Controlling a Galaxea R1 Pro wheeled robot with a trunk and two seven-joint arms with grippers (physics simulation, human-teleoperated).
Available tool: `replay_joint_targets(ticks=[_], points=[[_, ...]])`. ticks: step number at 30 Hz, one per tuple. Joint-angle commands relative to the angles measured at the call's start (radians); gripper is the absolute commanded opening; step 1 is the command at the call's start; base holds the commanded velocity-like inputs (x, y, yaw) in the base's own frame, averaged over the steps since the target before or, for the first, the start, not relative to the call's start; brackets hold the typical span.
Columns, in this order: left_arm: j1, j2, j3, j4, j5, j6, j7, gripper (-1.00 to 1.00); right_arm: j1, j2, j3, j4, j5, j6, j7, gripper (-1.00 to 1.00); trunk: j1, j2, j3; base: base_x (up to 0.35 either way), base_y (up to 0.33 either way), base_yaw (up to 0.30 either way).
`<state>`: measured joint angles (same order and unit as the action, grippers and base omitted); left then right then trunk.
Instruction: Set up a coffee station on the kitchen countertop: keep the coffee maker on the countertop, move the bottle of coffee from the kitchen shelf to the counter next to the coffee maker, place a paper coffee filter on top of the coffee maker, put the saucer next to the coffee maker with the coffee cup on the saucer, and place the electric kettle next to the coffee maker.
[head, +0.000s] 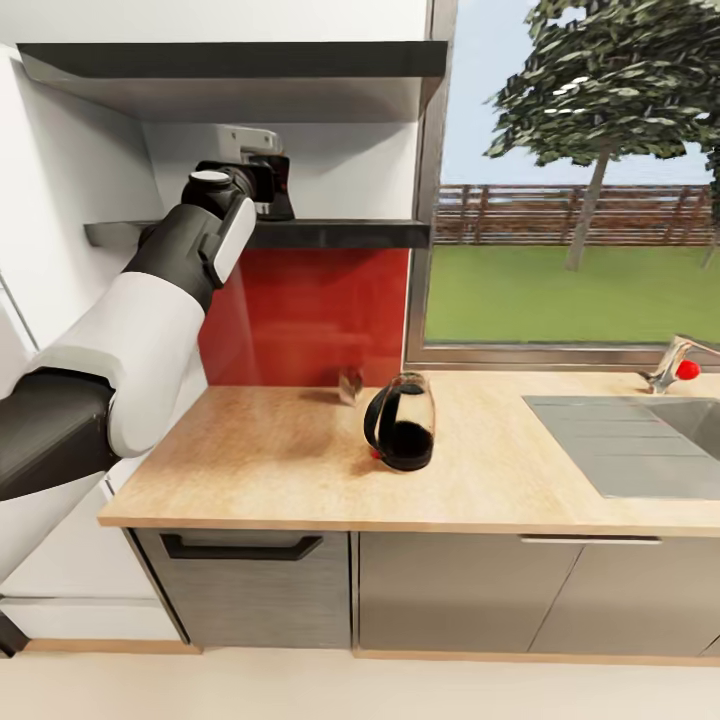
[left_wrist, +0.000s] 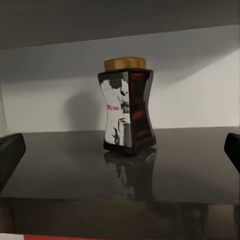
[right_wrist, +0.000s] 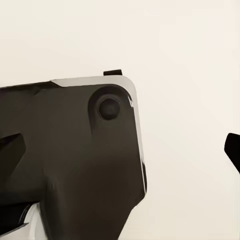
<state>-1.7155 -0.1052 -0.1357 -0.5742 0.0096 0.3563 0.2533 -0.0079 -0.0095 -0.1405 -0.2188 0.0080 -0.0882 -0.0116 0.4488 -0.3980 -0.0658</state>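
The bottle of coffee (left_wrist: 127, 110), a dark waisted jar with a yellow cap, stands upright on the dark kitchen shelf (head: 340, 233). My left gripper (head: 272, 190) is raised to that shelf and is open. In the left wrist view its fingertips (left_wrist: 10, 155) sit wide at either side, short of the bottle and not touching it. On the kitchen countertop (head: 260, 450) stands a clear glass jug (head: 400, 435) with a black handle and dark lower part; it looks like the electric kettle. My right gripper (right_wrist: 120, 150) is open and empty.
A small blurred object (head: 350, 385) sits by the red backsplash behind the jug. A sink (head: 640, 440) and a tap with a red knob (head: 680, 365) are at the right. A second shelf (head: 250, 75) hangs above. My own dark body part (right_wrist: 75, 160) is close to the right wrist camera.
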Motion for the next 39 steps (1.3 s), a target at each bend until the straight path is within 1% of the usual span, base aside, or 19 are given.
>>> replay_joint_targets(ticks=[1, 5, 14, 20, 25, 32, 39], points=[[-0.001, 0.001, -0.005, -0.002, 0.001, 0.006, 0.006, 1.0, -0.001, 0.0, -0.004, 0.001, 0.001, -0.003, -0.001, 1.0, 0.001, -0.002, -0.002, 0.337, 0.0, 0.0], [-0.001, 0.002, -0.005, -0.002, 0.001, 0.005, 0.006, 1.0, -0.001, 0.0, -0.003, 0.001, 0.001, -0.003, -0.001, 1.0, 0.001, -0.002, -0.002, 0.252, 0.0, 0.0], [-0.001, 0.005, -0.002, -0.004, 0.002, 0.001, 0.006, 1.0, -0.001, 0.0, -0.002, 0.002, 0.001, -0.004, -0.001, 1.0, 0.001, -0.002, -0.002, 0.031, 0.0, 0.0], [-0.001, 0.005, -0.002, -0.004, 0.008, 0.002, 0.005, 1.0, -0.001, 0.0, -0.002, 0.003, 0.001, -0.004, -0.001, 1.0, 0.001, -0.002, -0.002, 0.155, 0.065, 0.0], [-0.001, 0.005, -0.003, -0.005, 0.007, -0.001, 0.005, 1.0, -0.001, 0.0, -0.002, 0.005, 0.001, -0.004, 0.0, 1.0, 0.001, -0.002, -0.002, 0.03, 0.009, 0.0], [-0.001, 0.005, -0.002, -0.006, 0.01, 0.0, 0.004, 1.0, -0.001, 0.001, -0.002, 0.006, 0.001, -0.004, 0.0, 1.0, 0.001, -0.002, -0.002, 0.243, 0.025, 0.0], [0.0, 0.005, -0.004, -0.006, 0.01, -0.002, 0.005, 1.0, -0.001, 0.0, -0.002, 0.007, 0.001, -0.004, 0.0, 1.0, 0.001, -0.002, -0.002, 0.071, 0.021, 0.0]])
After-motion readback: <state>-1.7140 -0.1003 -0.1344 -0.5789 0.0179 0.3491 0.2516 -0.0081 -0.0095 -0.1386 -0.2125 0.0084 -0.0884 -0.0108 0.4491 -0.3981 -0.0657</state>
